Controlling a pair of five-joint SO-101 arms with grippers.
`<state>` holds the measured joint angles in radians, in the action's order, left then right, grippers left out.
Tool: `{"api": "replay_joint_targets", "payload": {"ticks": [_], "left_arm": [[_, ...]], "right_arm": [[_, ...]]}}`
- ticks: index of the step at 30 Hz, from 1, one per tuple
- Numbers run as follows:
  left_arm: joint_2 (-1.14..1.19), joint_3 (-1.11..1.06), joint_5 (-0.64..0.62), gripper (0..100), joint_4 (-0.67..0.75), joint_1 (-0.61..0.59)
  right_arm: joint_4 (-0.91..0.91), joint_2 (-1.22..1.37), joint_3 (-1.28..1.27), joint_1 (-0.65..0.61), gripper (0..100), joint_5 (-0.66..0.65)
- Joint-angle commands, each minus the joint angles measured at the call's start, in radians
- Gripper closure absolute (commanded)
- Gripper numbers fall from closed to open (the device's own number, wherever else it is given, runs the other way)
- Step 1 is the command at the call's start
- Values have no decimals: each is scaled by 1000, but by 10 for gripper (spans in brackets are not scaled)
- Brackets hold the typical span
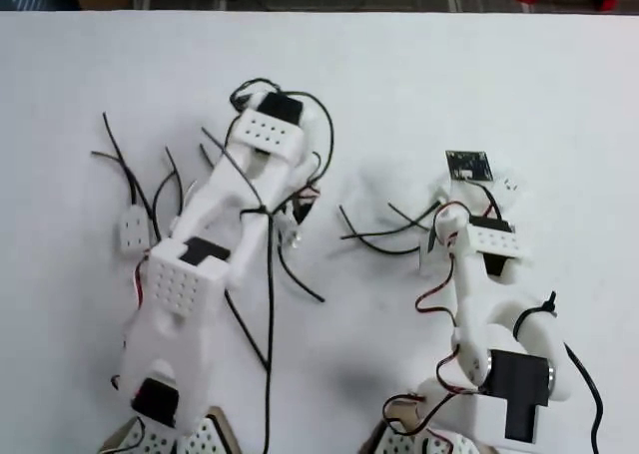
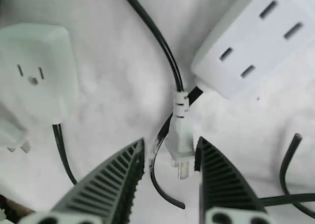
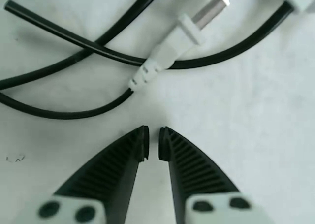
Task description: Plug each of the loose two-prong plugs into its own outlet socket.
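Note:
A white two-prong plug (image 2: 180, 138) on a black cord lies on the white table between the fingers of my left gripper (image 2: 170, 157), which is open around it with its prongs toward the camera. Just beyond the plug sits a white outlet socket (image 2: 256, 42) with two pairs of slots. Another white outlet (image 2: 35, 69) lies off to the side. My right gripper (image 3: 153, 143) hangs over bare table, its tips almost touching and holding nothing. A second white plug (image 3: 174, 44) with shiny prongs lies a short way beyond it.
Loose black cords (image 3: 64, 66) cross the table near both grippers. In the high view a white outlet block (image 1: 133, 229) lies left of the left arm (image 1: 215, 210), and the right arm (image 1: 489, 239) stands at the right. Wide bare table (image 1: 419, 75) stretches behind.

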<state>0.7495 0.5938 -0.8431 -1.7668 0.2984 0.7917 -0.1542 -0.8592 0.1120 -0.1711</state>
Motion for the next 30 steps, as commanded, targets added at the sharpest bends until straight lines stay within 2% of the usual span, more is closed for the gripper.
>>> {"api": "replay_joint_targets", "payload": {"ticks": [1,11,16,21,23,27,30], "left_arm": [[-10,-15,11,823,26,15],[7,-18,12,823,40,18],[93,-11,120,823,46,24],[102,21,121,824,43,1],[108,66,123,846,9,1],[110,112,124,975,-12,8],[113,107,126,973,-3,7]], "right_arm": [[-10,-36,-2,-15,950,2],[-7,-36,-2,-15,950,2],[-5,-36,-2,-13,950,2],[-5,-36,-2,-13,950,2],[-5,-36,-2,-13,950,2],[-7,-36,-2,-13,950,2],[-7,-36,-2,-13,950,2]]}}
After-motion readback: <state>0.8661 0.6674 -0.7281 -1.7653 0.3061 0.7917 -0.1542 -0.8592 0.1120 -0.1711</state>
